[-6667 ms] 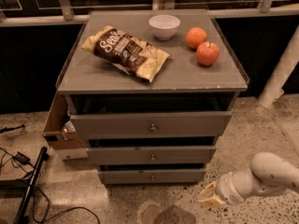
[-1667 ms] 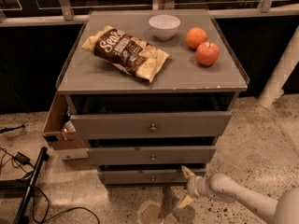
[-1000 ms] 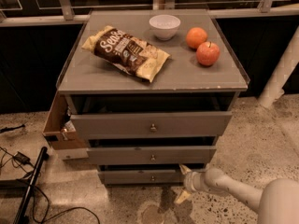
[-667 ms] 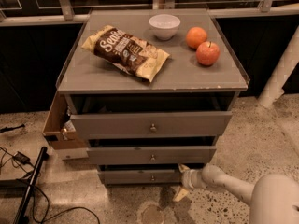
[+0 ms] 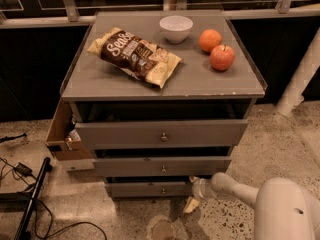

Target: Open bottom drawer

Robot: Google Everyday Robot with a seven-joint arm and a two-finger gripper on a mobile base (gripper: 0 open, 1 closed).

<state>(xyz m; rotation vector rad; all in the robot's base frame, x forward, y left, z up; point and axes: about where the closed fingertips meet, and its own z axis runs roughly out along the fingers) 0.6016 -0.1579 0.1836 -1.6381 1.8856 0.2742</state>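
Observation:
The bottom drawer (image 5: 140, 189) is the slimmest grey front at the foot of the cabinet, with a small round knob (image 5: 163, 190) at its centre. It sits slightly out from the cabinet. My gripper (image 5: 192, 192) is low, near the floor at the right end of this drawer front, to the right of the knob. Its fingers are spread, with one pale fingertip (image 5: 190, 204) pointing down-left towards the floor. It holds nothing. The white arm (image 5: 280, 209) comes in from the bottom right.
Above are the mid-width drawer (image 5: 162, 166) and the widest drawer (image 5: 161, 133), both partly out. On the cabinet top lie a chip bag (image 5: 134, 55), a white bowl (image 5: 176, 28), an orange (image 5: 210, 40) and an apple (image 5: 222, 57). A cardboard box (image 5: 62, 136) and cables (image 5: 25, 171) are at the left.
The arm has swung left from the open floor at the right. The gripper now sits against the right end of the bottom drawer front. The drawers have not moved.

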